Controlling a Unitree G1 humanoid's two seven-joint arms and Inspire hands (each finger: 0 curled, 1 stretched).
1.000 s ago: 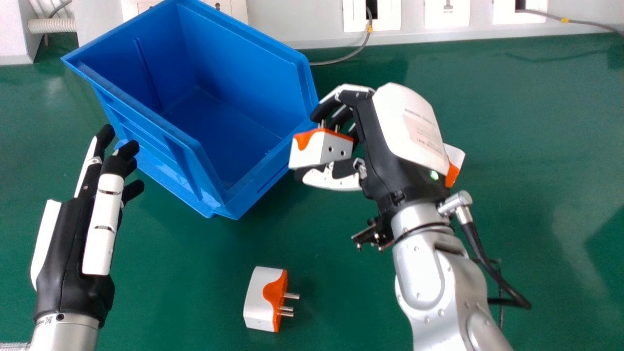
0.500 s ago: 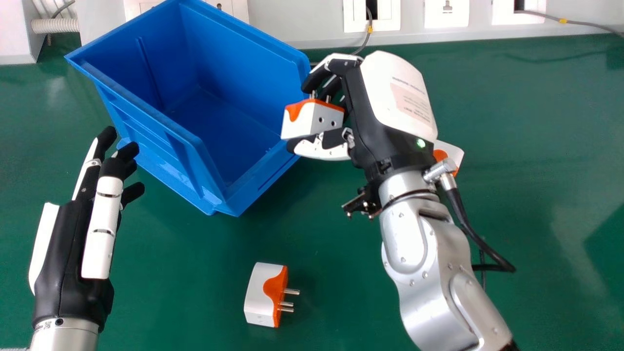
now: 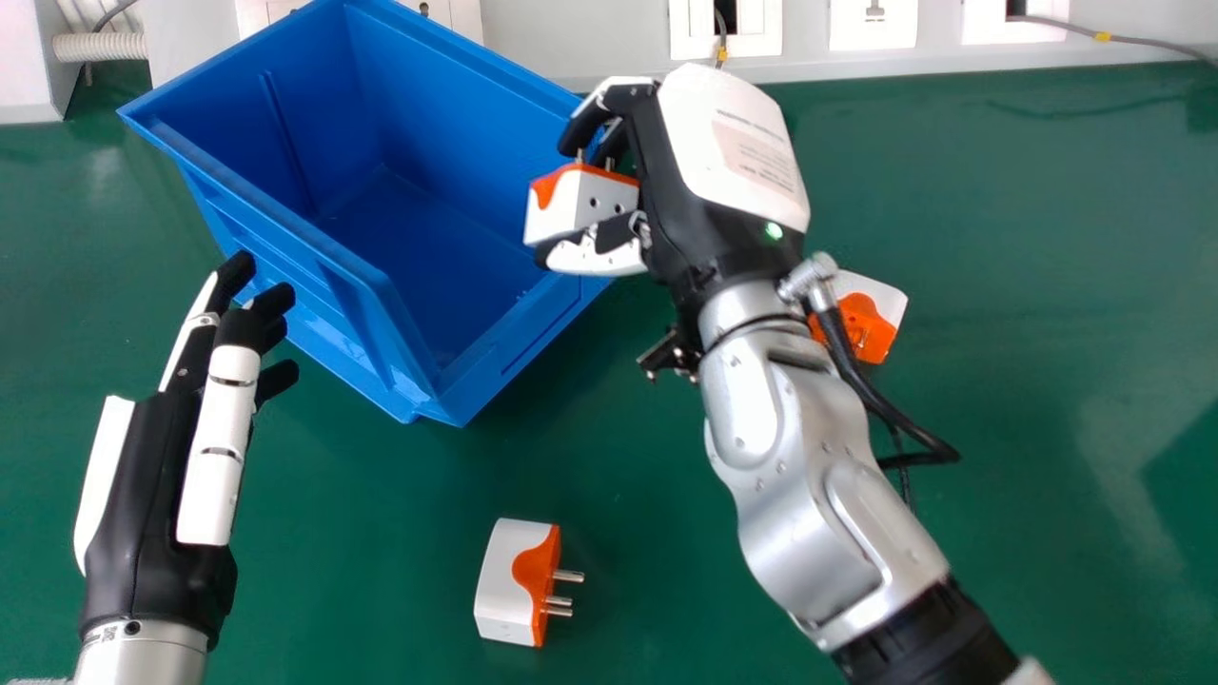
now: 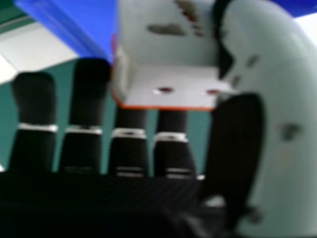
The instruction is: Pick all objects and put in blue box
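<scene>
My right hand [image 3: 666,181] is at the blue box's right rim in the head view, curled round a white and orange plug adapter [image 3: 578,203] that overlaps the box opening. In the right hand view the adapter [image 4: 168,84] sits between the fingers and thumb of my right hand [image 4: 237,144]. The blue box [image 3: 381,276] stands with its visible floor bare. A second adapter [image 3: 509,582] lies on the green table, prongs pointing right; a third [image 3: 871,319] is partly behind my right wrist. At left, my left hand [image 3: 157,476] stays open with straight fingers, near the box's front left side.
The green table [image 3: 1028,381] extends to the right beyond my right arm. A pale wall panel with sockets [image 3: 871,24] runs along the back, with grey cables [image 3: 1142,43] near it. A ribbed hose [image 3: 100,46] is at the back left.
My right hand has moved left and away from me with its adapter, up to the box's rim. More of the adapter behind it shows. The left hand has shifted slightly right.
</scene>
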